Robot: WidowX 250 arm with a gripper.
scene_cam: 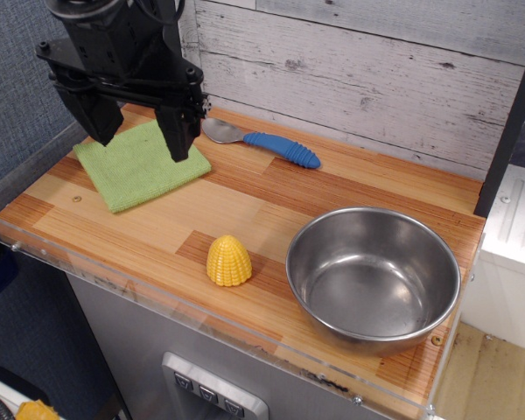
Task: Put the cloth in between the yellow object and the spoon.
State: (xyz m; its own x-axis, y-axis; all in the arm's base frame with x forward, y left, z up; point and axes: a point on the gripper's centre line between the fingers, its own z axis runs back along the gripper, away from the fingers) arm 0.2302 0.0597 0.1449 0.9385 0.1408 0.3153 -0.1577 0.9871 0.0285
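Hovering over the far-left corner of the surface [271, 197], the pincer [142, 140] hangs with its two fingers spread wide and empty, the cloth [136, 171] lying flat directly beneath, edges angled to the boards. Just right of it lies the spoon [267, 144], handle pointing right; the yellow object [228, 260] sits nearer, well apart, beside a steel bowl [372, 278]. I judge the gap between those two is the goal.

The robot's hand [140, 131] is matte black all over: a blocky, angular body with two thick, wedge-shaped fingers [180, 131], small bolts along its edges, and black cables looping at its top.
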